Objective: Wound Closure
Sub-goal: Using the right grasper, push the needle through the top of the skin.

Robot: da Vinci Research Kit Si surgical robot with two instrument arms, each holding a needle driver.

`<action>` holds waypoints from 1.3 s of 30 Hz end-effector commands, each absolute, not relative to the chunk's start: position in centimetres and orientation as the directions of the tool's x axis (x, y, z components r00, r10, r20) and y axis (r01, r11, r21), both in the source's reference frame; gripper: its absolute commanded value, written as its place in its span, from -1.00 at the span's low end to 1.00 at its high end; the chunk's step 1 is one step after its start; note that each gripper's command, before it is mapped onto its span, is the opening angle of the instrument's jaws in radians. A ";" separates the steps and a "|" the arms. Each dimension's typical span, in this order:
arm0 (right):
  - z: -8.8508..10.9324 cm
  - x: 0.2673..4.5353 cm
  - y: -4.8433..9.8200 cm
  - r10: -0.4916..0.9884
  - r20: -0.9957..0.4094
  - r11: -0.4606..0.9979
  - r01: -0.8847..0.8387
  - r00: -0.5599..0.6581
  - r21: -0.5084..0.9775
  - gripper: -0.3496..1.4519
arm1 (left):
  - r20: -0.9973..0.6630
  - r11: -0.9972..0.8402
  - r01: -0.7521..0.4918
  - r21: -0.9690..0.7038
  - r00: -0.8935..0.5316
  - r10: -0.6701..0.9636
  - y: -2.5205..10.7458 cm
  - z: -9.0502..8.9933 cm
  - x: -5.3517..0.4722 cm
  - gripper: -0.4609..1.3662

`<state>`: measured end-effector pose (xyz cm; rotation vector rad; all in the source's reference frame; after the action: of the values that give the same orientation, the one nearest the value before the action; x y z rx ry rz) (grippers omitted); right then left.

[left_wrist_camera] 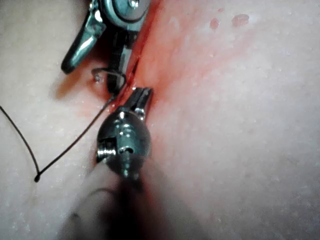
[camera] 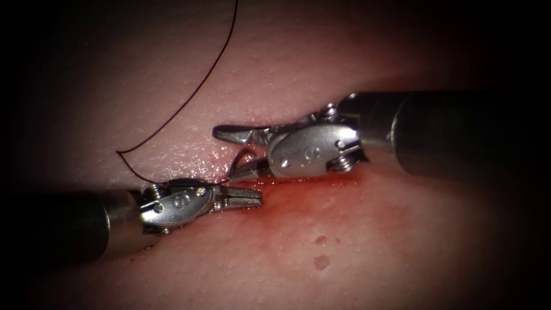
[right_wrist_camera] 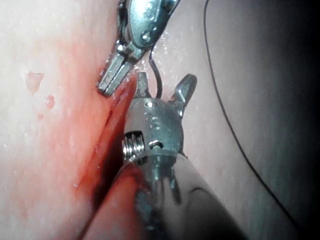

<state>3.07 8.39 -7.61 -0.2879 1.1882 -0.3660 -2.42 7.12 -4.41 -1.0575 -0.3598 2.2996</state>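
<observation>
The cut (camera: 310, 180) runs across the tissue (camera: 390, 252) with red fluid (camera: 287, 209) along it. The curved needle (camera: 242, 156) rises out of the tissue at the cut's left end as a small arch. My right tool (camera: 229, 154) reaches in from the right, open, with its jaws on either side of the needle (right_wrist_camera: 156, 75) and gripping nothing. My left tool (camera: 258, 198) lies just below, shut, its tips at the cut's edge; I see nothing held in them. The dark thread (camera: 189, 97) trails from the needle past the left tool and loops away.
Thread (left_wrist_camera: 70, 150) lies slack on the pale tissue left of the cut, with a sharp bend (camera: 118, 152). Small red spots (camera: 321, 261) mark the tissue below the cut. The right tool's shaft (camera: 447, 132) crosses above the cut's right part.
</observation>
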 end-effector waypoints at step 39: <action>-7.7 2.75 8.8 -0.093 -0.947 0.988 -0.090 0.306 -0.126 -1.00 | -0.524 -0.750 -0.423 -0.509 -0.539 0.660 6.8 -4.1 -2.28 -0.88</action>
<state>2.75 8.90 -7.64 -0.1389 1.2589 0.0214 -2.28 6.79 -4.13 -0.9504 -0.4185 2.2718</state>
